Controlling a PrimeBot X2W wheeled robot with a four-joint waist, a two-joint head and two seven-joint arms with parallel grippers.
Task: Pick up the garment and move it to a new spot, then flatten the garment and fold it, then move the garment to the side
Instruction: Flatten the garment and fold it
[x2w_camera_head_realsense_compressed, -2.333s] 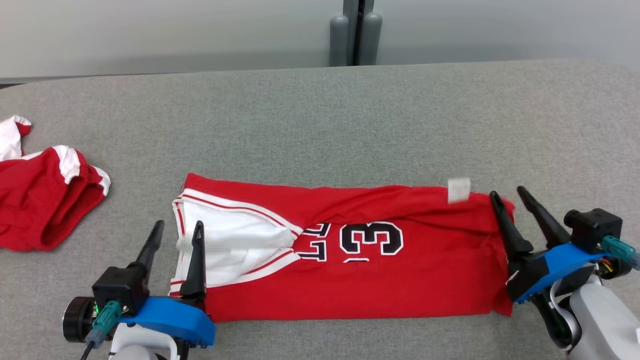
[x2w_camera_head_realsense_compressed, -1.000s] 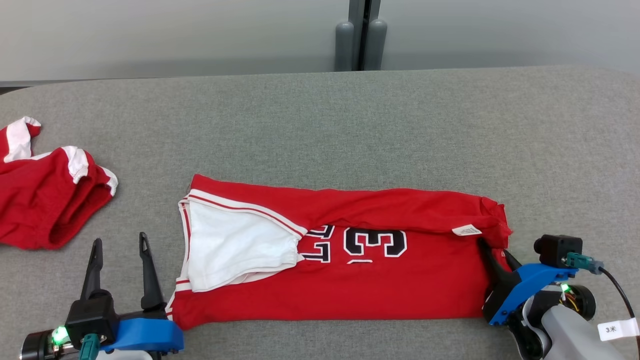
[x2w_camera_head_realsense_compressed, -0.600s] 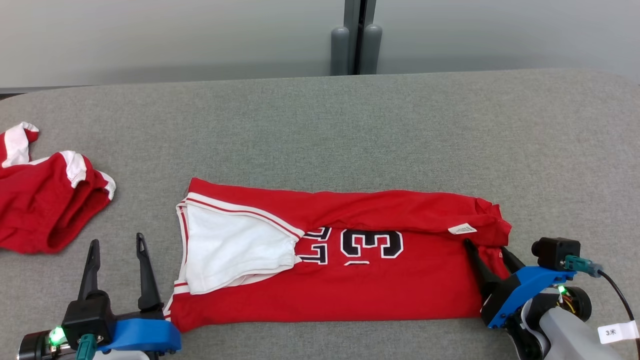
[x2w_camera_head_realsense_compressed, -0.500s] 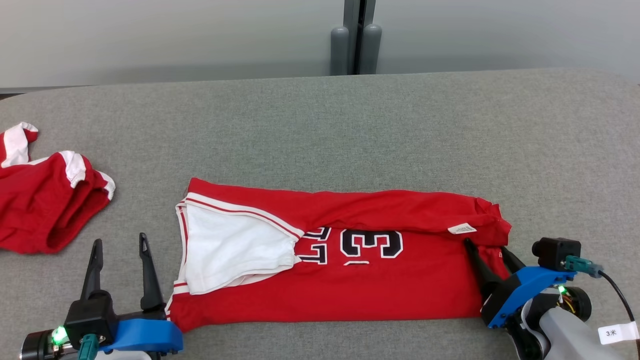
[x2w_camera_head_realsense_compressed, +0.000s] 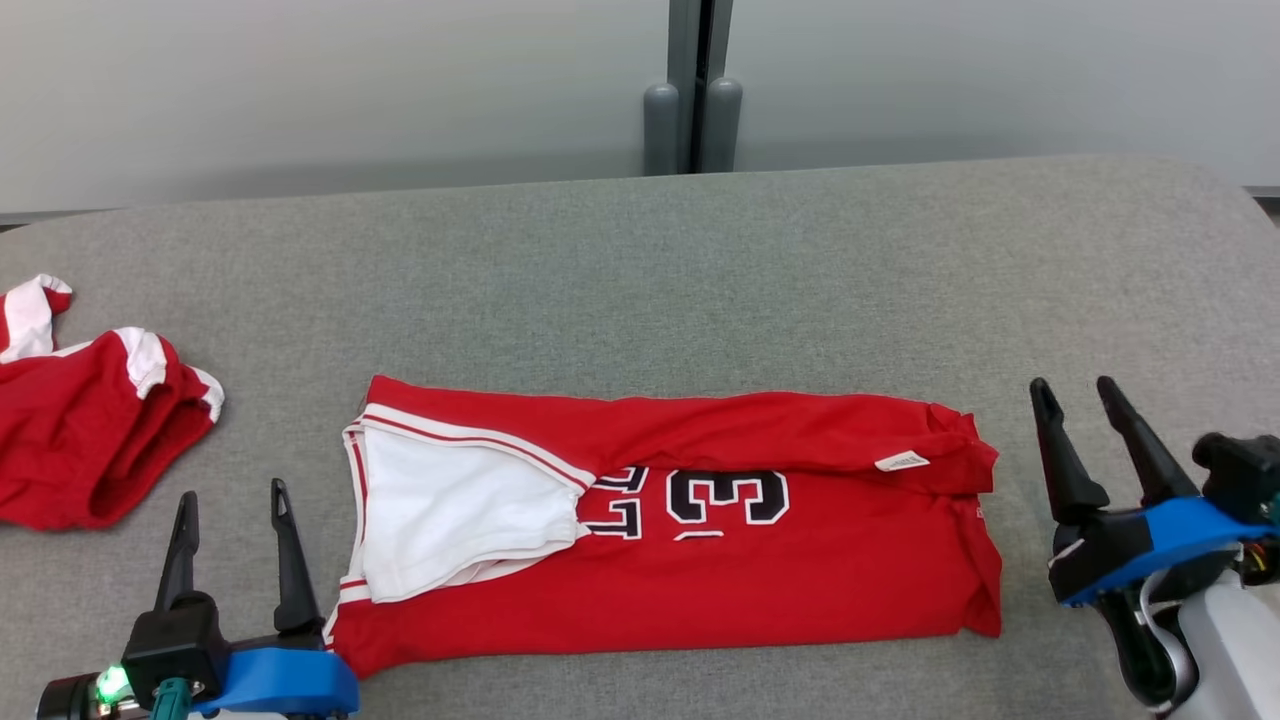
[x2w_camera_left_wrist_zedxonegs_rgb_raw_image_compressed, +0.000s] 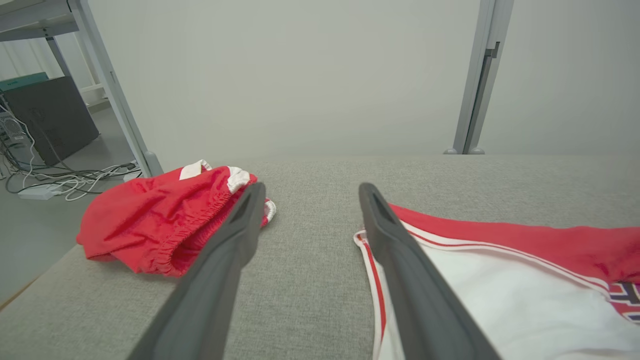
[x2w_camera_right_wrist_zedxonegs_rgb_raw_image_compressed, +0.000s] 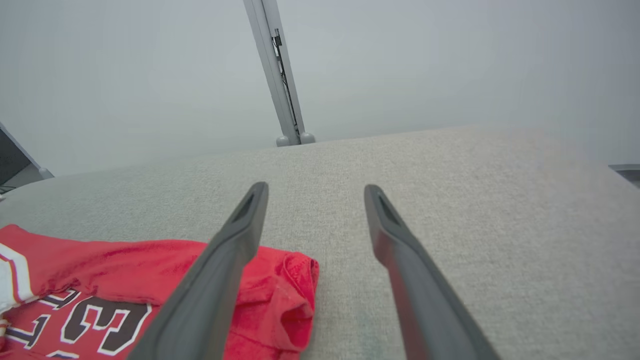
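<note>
Blue brackets (x2w_camera_head_realsense_compressed: 280, 682), black tapered fingers (x2w_camera_head_realsense_compressed: 290, 570)

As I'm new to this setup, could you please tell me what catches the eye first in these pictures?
A red jersey with black numerals lies folded lengthwise across the near middle of the grey table, with a white panel showing at its left end. Crumpled red shorts sit at the table's left edge. The left end effector and right end effector stand open off either end of the jersey, holding nothing.
</note>
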